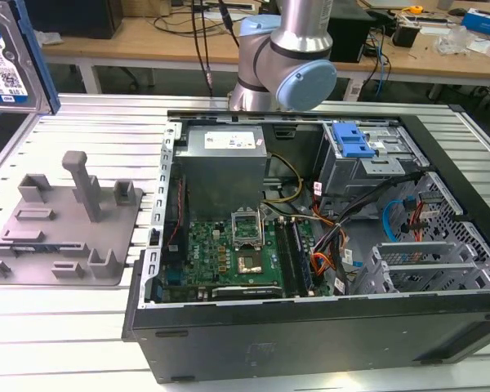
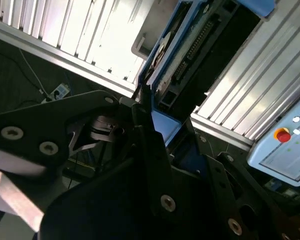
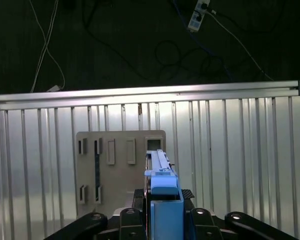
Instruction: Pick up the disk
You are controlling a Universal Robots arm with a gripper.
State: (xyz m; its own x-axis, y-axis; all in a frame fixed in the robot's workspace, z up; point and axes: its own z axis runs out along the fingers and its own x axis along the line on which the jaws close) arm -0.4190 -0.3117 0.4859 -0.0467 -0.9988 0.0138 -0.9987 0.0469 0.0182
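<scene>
The disk (image 1: pixel 4 57) hangs upright at the exterior view's far left, high above the slatted table, with its white and blue label facing the camera. In the first wrist view the disk (image 3: pixel 162 187) is edge-on with its blue rail toward the camera, and my gripper (image 3: pixel 165 216) is shut on it from both sides. It hangs well above the grey fixture (image 3: pixel 120 170) on the table below. The second wrist view shows the disk (image 2: pixel 200 45) reaching out past the black gripper (image 2: pixel 160 131), connector side visible.
The grey fixture with upright posts (image 1: pixel 65 220) lies on the slatted aluminium table (image 1: pixel 82 327). An open computer case (image 1: pixel 310 245) takes up the exterior view's middle and right, with the arm's base (image 1: pixel 286 57) behind it. A pendant with a red button (image 2: pixel 282 145) lies nearby.
</scene>
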